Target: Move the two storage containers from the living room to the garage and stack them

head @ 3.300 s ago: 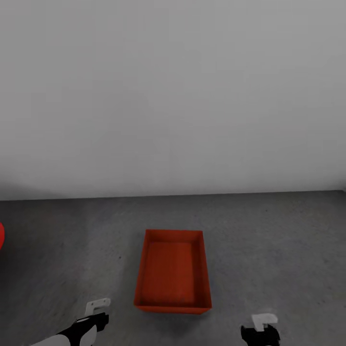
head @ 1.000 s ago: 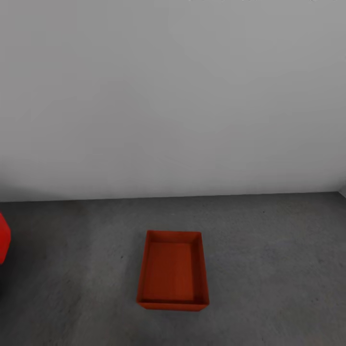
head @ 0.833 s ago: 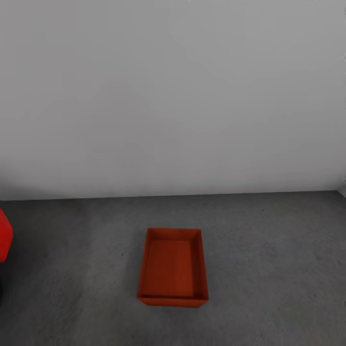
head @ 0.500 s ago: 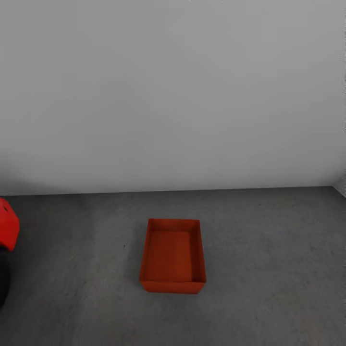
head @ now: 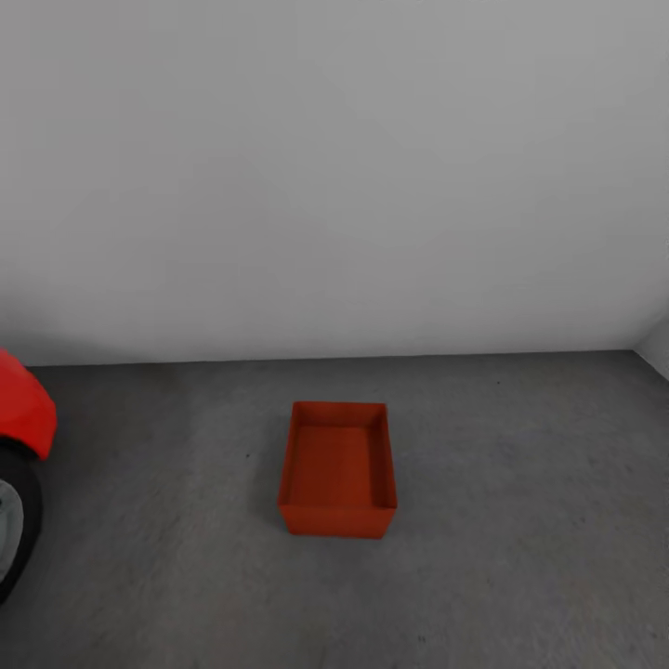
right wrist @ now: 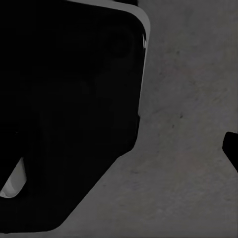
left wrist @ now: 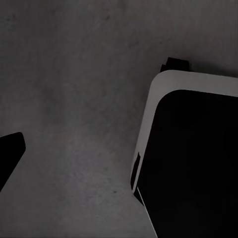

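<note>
Over at the left edge of the head view sits the front of a shiny red car (head: 23,400) with its black tyre (head: 19,520), parked on the dark grey rough floor (head: 520,520). So this is the garage.

Near the middle of the floor, a short way from the plain white-grey wall (head: 334,167), rests one orange-red shallow open bin (head: 337,469). It lies flat with its open side up, well apart from the car. That looks like a good base, ready for the second bin to sit on top. No second bin is on it yet, so the stacking is not done.

The left wrist view looks down at bare grey floor past a dark robot part (left wrist: 191,163). The right wrist view is much the same, with another dark part (right wrist: 69,109). I cannot tell if either tool is open or closed.
</note>
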You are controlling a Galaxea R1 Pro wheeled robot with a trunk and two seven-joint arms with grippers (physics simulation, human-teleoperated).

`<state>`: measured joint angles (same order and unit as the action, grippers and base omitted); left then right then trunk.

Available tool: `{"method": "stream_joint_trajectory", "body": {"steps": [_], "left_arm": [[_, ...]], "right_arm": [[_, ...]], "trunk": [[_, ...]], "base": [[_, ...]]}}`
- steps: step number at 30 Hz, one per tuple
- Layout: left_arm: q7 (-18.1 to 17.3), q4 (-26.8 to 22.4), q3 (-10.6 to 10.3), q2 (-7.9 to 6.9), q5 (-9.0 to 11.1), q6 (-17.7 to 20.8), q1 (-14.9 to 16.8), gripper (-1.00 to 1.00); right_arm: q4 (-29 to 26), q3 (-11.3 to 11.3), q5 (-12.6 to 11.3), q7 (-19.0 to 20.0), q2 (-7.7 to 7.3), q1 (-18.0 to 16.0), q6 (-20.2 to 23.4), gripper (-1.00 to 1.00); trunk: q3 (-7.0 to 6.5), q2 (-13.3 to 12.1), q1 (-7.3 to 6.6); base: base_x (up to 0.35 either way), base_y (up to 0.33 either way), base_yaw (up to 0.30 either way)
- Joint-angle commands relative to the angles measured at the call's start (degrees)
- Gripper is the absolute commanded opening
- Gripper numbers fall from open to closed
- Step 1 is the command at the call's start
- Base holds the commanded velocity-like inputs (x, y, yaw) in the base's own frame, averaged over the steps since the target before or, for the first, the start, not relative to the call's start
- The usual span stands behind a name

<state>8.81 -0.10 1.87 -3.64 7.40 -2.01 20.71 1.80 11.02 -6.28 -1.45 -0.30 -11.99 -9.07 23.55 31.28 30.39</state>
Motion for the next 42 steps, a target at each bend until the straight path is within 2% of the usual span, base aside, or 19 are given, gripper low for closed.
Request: {"method": "stream_joint_trajectory", "body": {"steps": [1, 10, 16, 19, 37, 42], "left_arm": [[0.0, 0.0, 0.1, -0.02, 0.5, -0.3, 0.0, 1.0], [0.1, -0.1, 0.1, 0.31, 0.4, -0.3, 0.0, 1.0], [0.1, -0.1, 0.1, 0.25, 0.3, -0.4, 0.0, 1.0], [0.1, -0.1, 0.1, 0.22, 0.2, -0.4, 0.0, 1.0], [0.1, -0.1, 0.1, 0.29, 0.3, -0.4, 0.0, 1.0], [0.1, -0.1, 0.1, 0.3, 0.3, -0.4, 0.0, 1.0]], "right_arm": [[0.2, 0.5, -0.6, 0.0, 0.03, 0.0, -0.5, 1.0], [0.2, 0.5, -0.6, -0.1, 0.12, 0.1, -0.5, 1.0], [0.2, 0.5, -0.4, -0.1, 1.56, 0.6, -0.6, 1.0], [0.2, 0.5, -0.2, 0.0, 1.76, 1.2, -0.6, 1.0], [0.2, 0.4, -0.7, 0.0, 1.55, 1.5, -1.1, 1.0], [0.2, 0.4, -2.0, 0.0, 1.49, 1.5, -1.4, 1.0]], "trunk": [[-0.01, 0.1, 0.01], [-0.75, 0.1, 0.01], [-1.27, 0.1, 0.01], [-1.54, 0.1, 0.01], [-3.18, 0.1, 0.01], [-3.64, 0.1, 0.01]], "base": [[-0.039, 0.013, 0.066], [-0.011, 0.004, 0.094], [-0.001, 0.0, 0.113], [0.0, 0.0, 0.066], [0.0, 0.0, 0.005], [0.0, 0.0, 0.0]]}}
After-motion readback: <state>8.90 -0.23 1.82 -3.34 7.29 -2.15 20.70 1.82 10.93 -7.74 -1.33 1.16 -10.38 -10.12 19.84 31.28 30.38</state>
